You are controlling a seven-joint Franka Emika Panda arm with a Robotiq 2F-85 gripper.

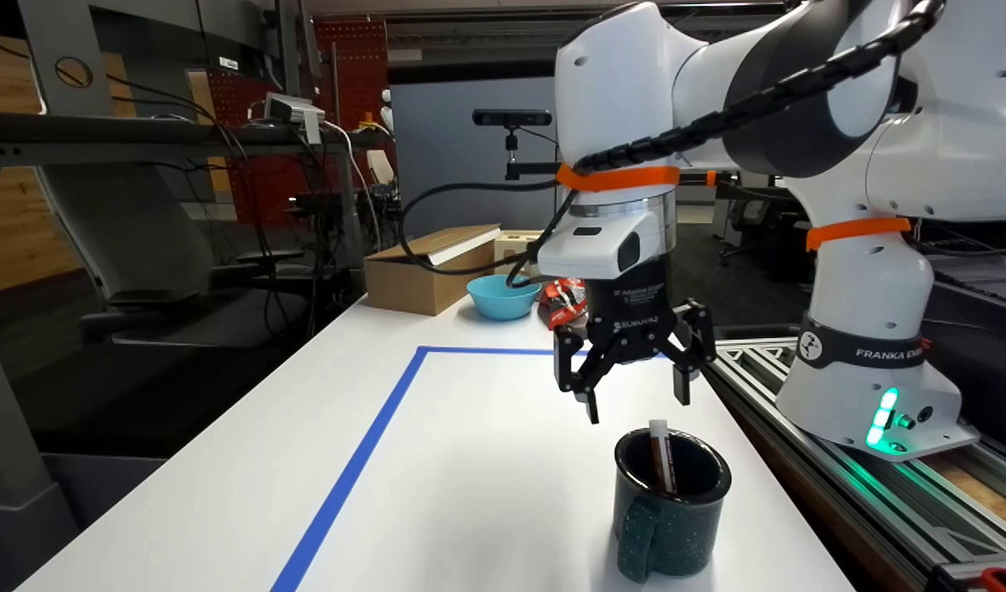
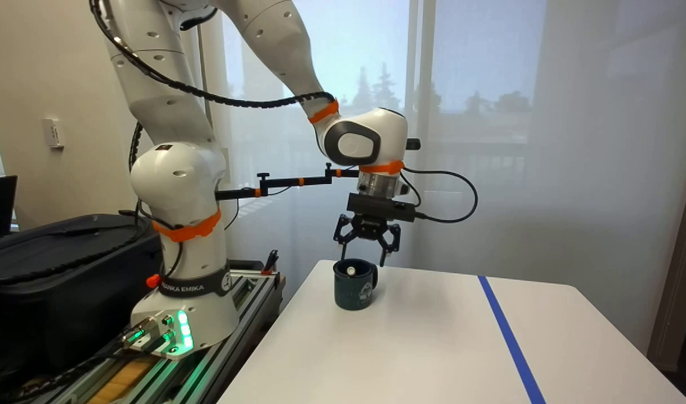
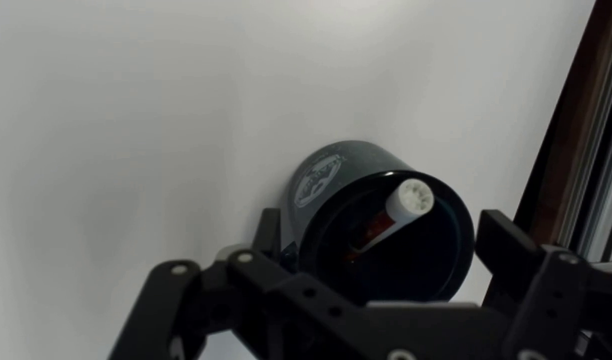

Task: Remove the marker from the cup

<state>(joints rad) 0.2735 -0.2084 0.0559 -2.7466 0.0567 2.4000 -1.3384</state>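
Observation:
The cup (image 1: 679, 534) is a dark teal mug standing upright on the white table, also seen in an exterior view (image 2: 351, 294) and the wrist view (image 3: 356, 157). The marker (image 1: 662, 460) leans inside it, reddish-brown with a white end at the rim. That white end also shows in an exterior view (image 2: 351, 271) and the wrist view (image 3: 411, 198); its lower part is hidden in the cup. My gripper (image 1: 637, 407) points down, open and empty, just above the cup. In the wrist view its fingers (image 3: 380, 227) appear on either side of the cup's mouth, touching nothing clearly.
A light blue bowl (image 1: 503, 298), a red packet (image 1: 566, 301) and a cardboard box (image 1: 424, 275) stand at the table's far end. Blue tape (image 1: 371, 444) runs along the table (image 2: 432, 348). The cup is near the table edge beside the robot's metal rail (image 1: 906, 493).

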